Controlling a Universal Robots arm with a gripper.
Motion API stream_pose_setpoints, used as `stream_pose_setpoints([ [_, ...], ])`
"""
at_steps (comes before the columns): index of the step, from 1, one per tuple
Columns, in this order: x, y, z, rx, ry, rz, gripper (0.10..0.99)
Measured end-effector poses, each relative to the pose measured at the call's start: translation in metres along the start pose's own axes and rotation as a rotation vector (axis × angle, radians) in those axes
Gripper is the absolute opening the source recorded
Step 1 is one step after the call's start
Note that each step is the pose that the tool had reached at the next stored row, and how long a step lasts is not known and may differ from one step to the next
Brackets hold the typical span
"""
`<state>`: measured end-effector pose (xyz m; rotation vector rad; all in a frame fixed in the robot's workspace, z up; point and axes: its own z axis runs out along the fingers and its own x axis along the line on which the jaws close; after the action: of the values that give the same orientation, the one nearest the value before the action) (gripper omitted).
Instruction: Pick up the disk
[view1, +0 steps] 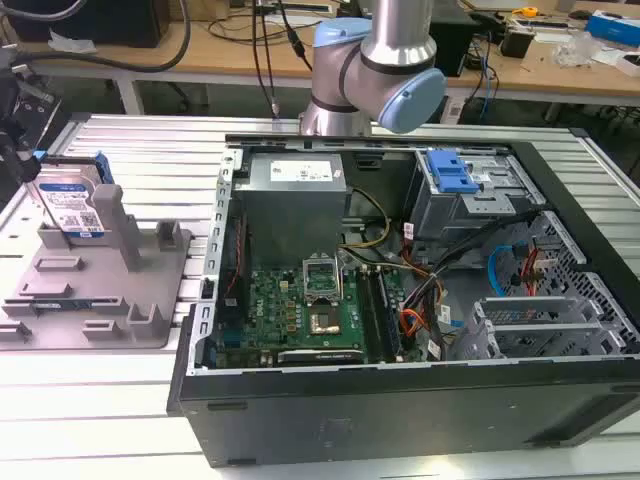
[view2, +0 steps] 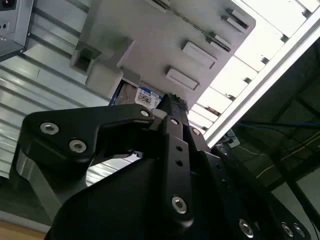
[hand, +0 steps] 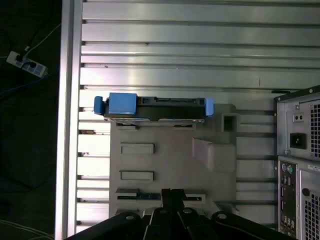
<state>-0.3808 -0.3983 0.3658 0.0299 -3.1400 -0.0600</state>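
The disk (view1: 72, 207) stands on edge in the grey fixture (view1: 110, 290) at the exterior view's left, its white-and-blue label facing the camera and blue rails on its sides. In the first wrist view the disk (hand: 155, 107) is seen edge-on from above, along one side of the fixture (hand: 170, 160). My gripper (hand: 172, 195) hangs above the fixture's opposite side, apart from the disk, fingers together and holding nothing. In the second wrist view the gripper (view2: 172, 100) points at a corner of the disk's label (view2: 146, 96). In the exterior view the gripper (view1: 25, 160) is a dark shape beside the disk.
An open computer case (view1: 400, 300) lies on the slatted aluminium table (view1: 140, 150), just beside the fixture, with a blue drive-bay latch (view1: 450, 172) inside. The case's rear panel (hand: 300, 150) stands close to the fixture. The table edge (hand: 70, 125) runs near the disk.
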Motion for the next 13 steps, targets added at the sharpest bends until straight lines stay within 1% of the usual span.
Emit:
stream_pose_setpoints([
  [13,0.0,0.0,0.0,0.0,0.0,0.0,0.106],
])
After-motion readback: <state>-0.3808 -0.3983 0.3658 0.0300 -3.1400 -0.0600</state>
